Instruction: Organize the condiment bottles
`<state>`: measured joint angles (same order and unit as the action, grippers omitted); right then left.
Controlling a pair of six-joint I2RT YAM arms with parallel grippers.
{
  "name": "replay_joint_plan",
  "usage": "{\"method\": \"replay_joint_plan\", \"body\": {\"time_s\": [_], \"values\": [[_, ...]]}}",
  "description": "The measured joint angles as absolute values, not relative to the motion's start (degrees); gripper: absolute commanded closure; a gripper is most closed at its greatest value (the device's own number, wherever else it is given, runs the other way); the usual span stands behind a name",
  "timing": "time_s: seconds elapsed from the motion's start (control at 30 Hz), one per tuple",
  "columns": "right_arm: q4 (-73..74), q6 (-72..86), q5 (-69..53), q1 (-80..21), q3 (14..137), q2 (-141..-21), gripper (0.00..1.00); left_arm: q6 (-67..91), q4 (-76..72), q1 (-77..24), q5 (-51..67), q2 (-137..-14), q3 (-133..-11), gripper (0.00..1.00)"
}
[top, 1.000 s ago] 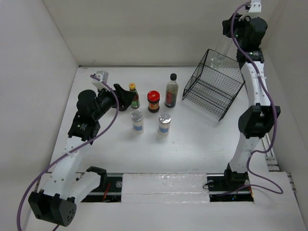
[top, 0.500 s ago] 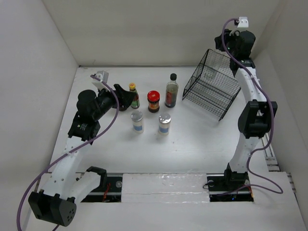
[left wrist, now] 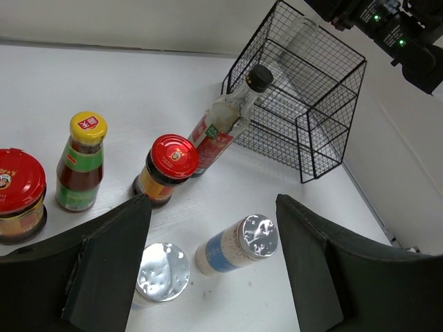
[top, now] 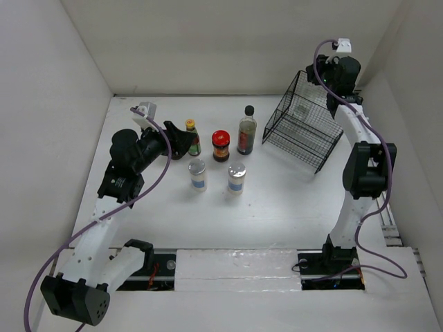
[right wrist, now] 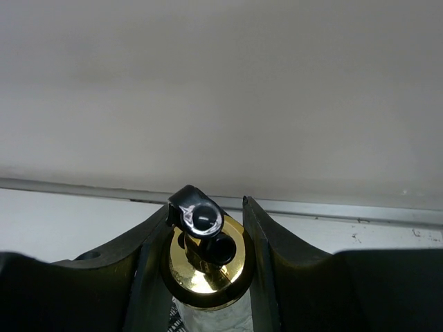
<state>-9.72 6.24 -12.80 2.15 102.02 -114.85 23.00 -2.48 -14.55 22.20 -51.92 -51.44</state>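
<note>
My right fingers [right wrist: 149, 256] are clamped on the clear gold-capped glass bottle [right wrist: 208, 259], held at the black wire basket's [top: 304, 131] far top. I judge I'm stowing it; next, set it down upright and let go. My left fingers [left wrist: 104, 270] stand apart near the yellow-capped green-labelled bottle [left wrist: 82, 162]. Only my right wrist view shows the grip.

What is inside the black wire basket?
A clear glass bottle with a gold cap, gripped by the right arm's fingers. Whether its base touches down cannot be seen.
</note>
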Motion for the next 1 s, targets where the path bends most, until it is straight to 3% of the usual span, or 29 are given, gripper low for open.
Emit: {"method": "replay_joint_plan", "body": {"time_s": [0.1, 0.13, 0.27, 0.47, 0.67, 0.73, 0.77, 0.8, 0.87, 0.93, 1.0], "values": [[-11.33, 6.46, -12.64, 2.15, 101.12, -114.67, 0.62, 23.00, -2.63, -14.55, 22.46, -51.90, -51.44, 0.32], [-11.44, 6.48, -12.62, 2.15, 100.92, -114.54, 0.49, 23.00, -2.66, -14.55, 22.50, -51.90, -51.44, 0.32], [-11.94, 7.31, -12.27, 2.15, 100.33, -113.56, 0.24, 23.00, -2.76, -14.55, 22.52, -51.88, -51.44, 0.32], [-11.99, 7.53, -10.66, 2.15, 100.51, -110.10, 0.08, 23.00, -2.76, -14.55, 22.52, -51.90, -51.44, 0.32], [-11.11, 7.57, -9.45, 2.15, 100.90, -105.41, 0.07, 23.03, -2.76, -14.55, 22.52, -51.88, -51.44, 0.32], [-10.68, 7.81, -9.10, 1.91, 100.60, -103.18, 0.28, 23.03, -2.76, -14.55, 22.70, -51.88, -51.44, 0.32], [-10.31, 7.75, -9.02, 1.72, 99.90, -101.62, 0.47, 23.03, -2.79, -14.55, 22.76, -51.90, -51.44, 0.32], [-10.35, 8.05, -9.32, 1.41, 98.72, -99.81, 0.87, 23.05, -2.79, -14.55, 22.83, -51.88, -51.44, 0.32], [-10.68, 8.93, -11.05, 0.54, 95.37, -95.68, 0.96, 23.05, -2.79, -14.55, 22.96, -51.88, -51.44, 0.32], [-10.74, 9.02, -15.27, -0.95, 91.64, -91.64, 0.96, 23.03, -2.83, -14.55, 23.00, -51.88, -51.44, 0.32], [-11.29, 8.58, -19.92, -3.49, 87.50, -88.38, 0.90, 23.05, -2.98, -14.55, 22.98, -51.88, -51.44, 0.33]]}}
